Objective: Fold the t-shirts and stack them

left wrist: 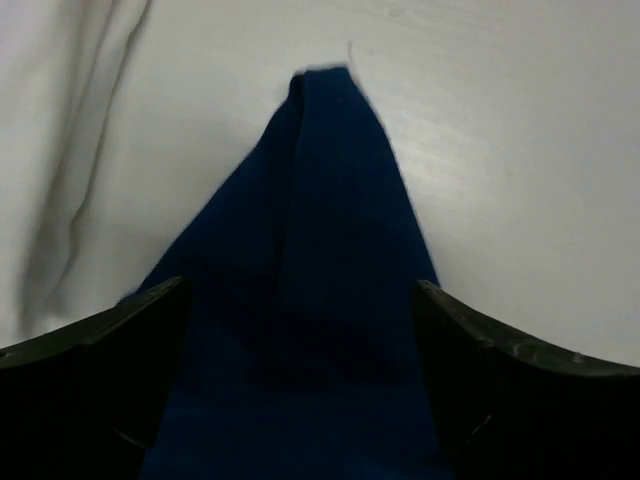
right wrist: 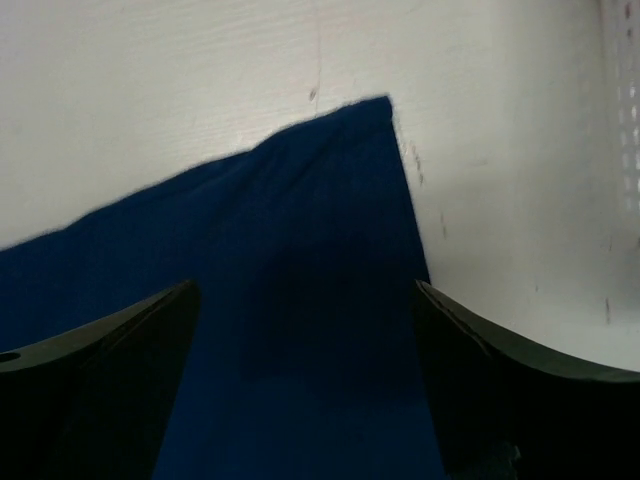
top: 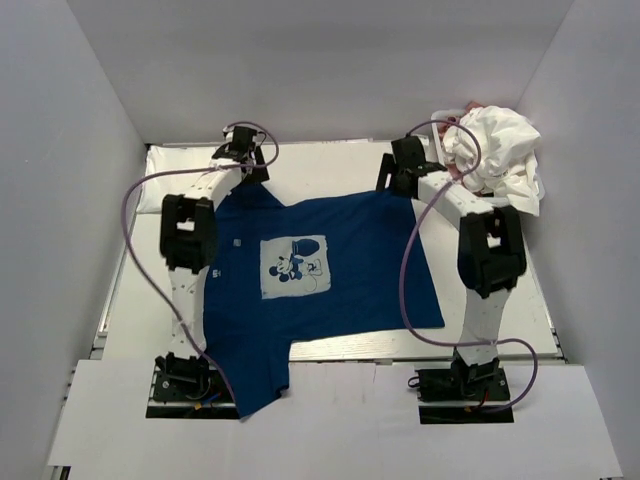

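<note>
- White worktop (top: 340, 170) between white walls carries everything.
- Navy shirt (top: 350, 280) lies flat in the middle, print facing up, with one sleeve reaching toward the near edge.
- Left tool (left wrist: 300, 290) is spread wide over its far left tip.
- Right tool (right wrist: 305, 290) is spread wide over its far right corner.
- White shirts (top: 500, 150) are heaped far right.

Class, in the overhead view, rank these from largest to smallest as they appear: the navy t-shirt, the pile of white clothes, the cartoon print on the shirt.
1. navy t-shirt, clearly largest.
2. pile of white clothes.
3. cartoon print, much smaller than the pile, though the pile may sit nearer the camera.
</note>
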Controlling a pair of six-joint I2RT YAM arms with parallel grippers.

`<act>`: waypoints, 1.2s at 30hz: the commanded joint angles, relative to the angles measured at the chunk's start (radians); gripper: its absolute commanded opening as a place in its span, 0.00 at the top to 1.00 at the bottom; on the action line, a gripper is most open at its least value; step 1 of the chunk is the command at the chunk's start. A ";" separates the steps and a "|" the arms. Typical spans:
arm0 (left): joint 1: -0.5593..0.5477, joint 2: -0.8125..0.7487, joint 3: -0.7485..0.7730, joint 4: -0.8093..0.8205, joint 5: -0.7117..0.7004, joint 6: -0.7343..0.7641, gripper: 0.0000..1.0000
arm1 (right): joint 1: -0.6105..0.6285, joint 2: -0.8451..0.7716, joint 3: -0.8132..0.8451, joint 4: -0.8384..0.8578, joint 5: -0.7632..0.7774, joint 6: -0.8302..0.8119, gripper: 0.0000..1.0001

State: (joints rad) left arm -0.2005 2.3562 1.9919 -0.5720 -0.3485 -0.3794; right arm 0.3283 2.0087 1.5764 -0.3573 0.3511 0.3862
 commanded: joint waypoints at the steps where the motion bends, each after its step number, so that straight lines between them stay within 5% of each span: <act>1: -0.010 -0.361 -0.188 0.143 0.054 0.016 0.00 | 0.012 -0.195 -0.094 0.046 -0.107 0.002 0.10; 9: -0.019 -0.561 -0.516 0.027 0.052 -0.078 0.00 | 0.046 -0.349 -0.433 0.151 -0.218 0.045 0.10; 19: -0.010 -0.471 -0.620 0.096 0.128 -0.064 0.00 | 0.072 -0.262 -0.495 0.204 -0.201 0.045 0.10; 31: -0.010 -0.075 -0.277 -0.021 0.215 -0.064 0.00 | 0.044 -0.068 -0.360 0.146 -0.173 0.045 0.10; 36: 0.000 0.145 0.124 -0.123 0.252 -0.013 0.00 | -0.012 0.048 -0.175 0.080 -0.175 0.031 0.10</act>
State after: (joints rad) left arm -0.2100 2.3764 1.9690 -0.6193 -0.1967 -0.4118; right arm 0.3527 1.9884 1.3212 -0.2062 0.1764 0.4175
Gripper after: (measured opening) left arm 0.998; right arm 0.904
